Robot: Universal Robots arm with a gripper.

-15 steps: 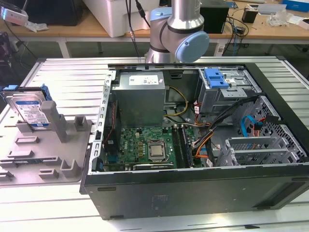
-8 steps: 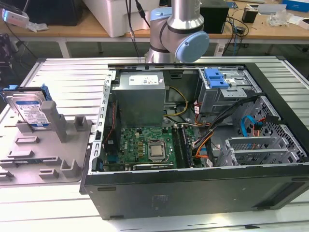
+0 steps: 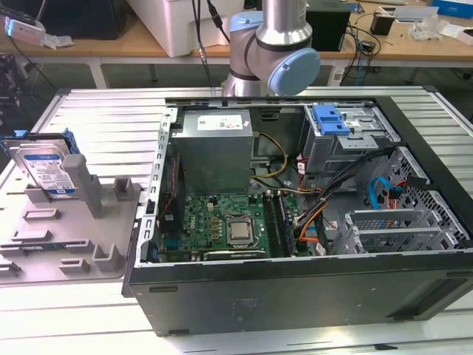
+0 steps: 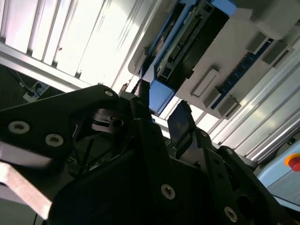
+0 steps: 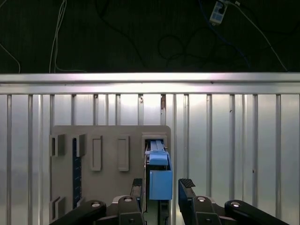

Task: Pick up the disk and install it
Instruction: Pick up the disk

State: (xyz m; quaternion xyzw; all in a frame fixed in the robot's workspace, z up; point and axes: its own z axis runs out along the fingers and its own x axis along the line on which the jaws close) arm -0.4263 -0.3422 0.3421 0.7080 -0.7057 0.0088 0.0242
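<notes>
The disk (image 3: 46,166) is a silver drive with a white-and-blue label and blue frame. It stands on edge in a slot of the grey holder (image 3: 74,244) at the exterior view's left. In the first wrist view the disk (image 5: 158,168) shows edge-on in the holder (image 5: 108,140), lined up between the two black fingers (image 5: 137,186). My gripper (image 5: 161,183) is open, apart from the disk, with nothing in it. The second wrist view has the gripper (image 4: 159,105) in the foreground, with the disk (image 4: 183,42) and holder (image 4: 243,28) beyond it.
An open computer case (image 3: 295,288) lies on the ribbed metal table (image 3: 103,111), with motherboard, cables and a drive bay holding a blue carrier (image 3: 330,118). The arm's joint (image 3: 273,44) rises behind the case. Cluttered benches stand at the back.
</notes>
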